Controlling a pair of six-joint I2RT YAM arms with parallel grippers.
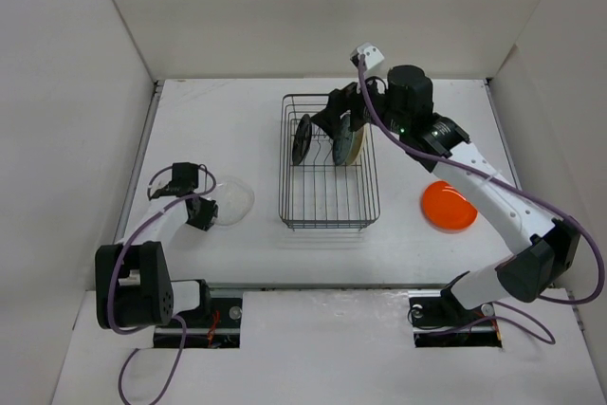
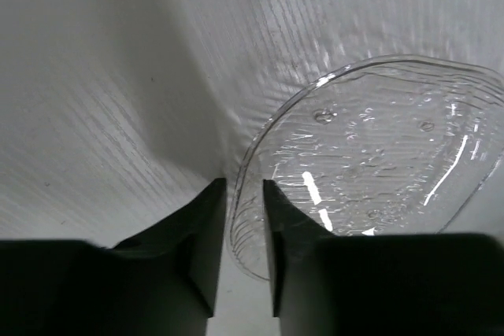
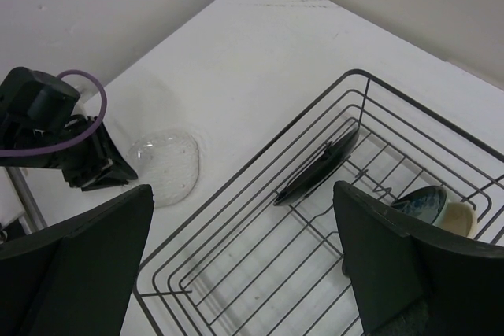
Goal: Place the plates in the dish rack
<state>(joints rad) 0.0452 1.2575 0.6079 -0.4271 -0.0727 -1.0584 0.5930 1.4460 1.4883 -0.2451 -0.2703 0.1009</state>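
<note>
Left pincer (image 2: 245, 194) astride clear plate (image 2: 378, 155) rim

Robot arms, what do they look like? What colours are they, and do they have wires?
Both the left arm and the right arm have white tube-shaped links with chunky black joints. A purple cable loops along each one. The jaws are plain black, flat and blocky. A small white box sits on the right wrist.
</note>
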